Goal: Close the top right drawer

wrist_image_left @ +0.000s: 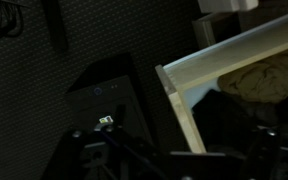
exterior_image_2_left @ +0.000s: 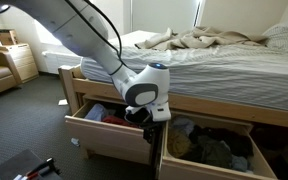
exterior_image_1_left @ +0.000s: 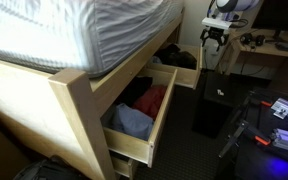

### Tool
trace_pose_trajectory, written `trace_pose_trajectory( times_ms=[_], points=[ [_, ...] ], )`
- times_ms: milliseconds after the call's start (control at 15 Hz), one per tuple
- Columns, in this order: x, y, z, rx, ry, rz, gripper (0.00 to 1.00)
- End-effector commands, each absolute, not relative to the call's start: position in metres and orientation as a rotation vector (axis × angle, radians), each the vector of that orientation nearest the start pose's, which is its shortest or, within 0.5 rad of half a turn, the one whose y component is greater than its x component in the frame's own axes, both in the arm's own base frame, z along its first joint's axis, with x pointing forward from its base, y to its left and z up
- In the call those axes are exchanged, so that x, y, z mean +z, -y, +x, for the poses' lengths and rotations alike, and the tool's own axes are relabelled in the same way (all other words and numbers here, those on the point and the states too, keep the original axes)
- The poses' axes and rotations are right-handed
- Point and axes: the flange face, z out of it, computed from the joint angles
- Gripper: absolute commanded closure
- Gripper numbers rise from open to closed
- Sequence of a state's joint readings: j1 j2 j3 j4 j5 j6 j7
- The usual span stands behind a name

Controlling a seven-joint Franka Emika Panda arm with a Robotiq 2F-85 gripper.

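A pale wood bed frame (exterior_image_2_left: 234,106) carries rumpled beige bedding (exterior_image_2_left: 224,42). Dark carpet (exterior_image_2_left: 26,118) covers the floor. A small wooden dresser (exterior_image_2_left: 22,62) stands at ten o'clock, a bright window (exterior_image_2_left: 164,12) at twelve.

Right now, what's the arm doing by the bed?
The Panda arm's end effector hangs low by the bed frame, at the top right drawer, which holds dark clothing and stands pulled out. The neighbouring drawer with blue and red clothes is open too. Whether the arm touches either drawer can't be told.

White rounded arm (exterior_image_2_left: 74,35), black cable (exterior_image_2_left: 106,28), dark fingers (exterior_image_2_left: 147,114).
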State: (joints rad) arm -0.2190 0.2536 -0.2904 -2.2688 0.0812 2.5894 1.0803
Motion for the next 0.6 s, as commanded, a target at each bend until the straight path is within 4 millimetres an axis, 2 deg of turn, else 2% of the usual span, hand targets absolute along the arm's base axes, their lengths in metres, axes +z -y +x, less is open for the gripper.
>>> trace_pose_trajectory(
  times_ms=[0, 200, 267, 333, 400, 533],
  points=[
    [0.205, 0.344, 0.464, -0.126, -2.554, -1.962, 0.00],
    [0.162, 0.407, 0.450, -0.091, -2.763, -1.779, 0.00],
    [0.153, 0.416, 0.448, -0.060, -2.831, -1.717, 0.00],
    [0.154, 0.417, 0.449, 0.044, -2.874, -1.670, 0.00],
    [0.161, 0.407, 0.437, -0.041, -2.801, -1.755, 0.00],
    [0.149, 0.416, 0.441, 0.013, -2.858, -1.710, 0.00]
  ],
)
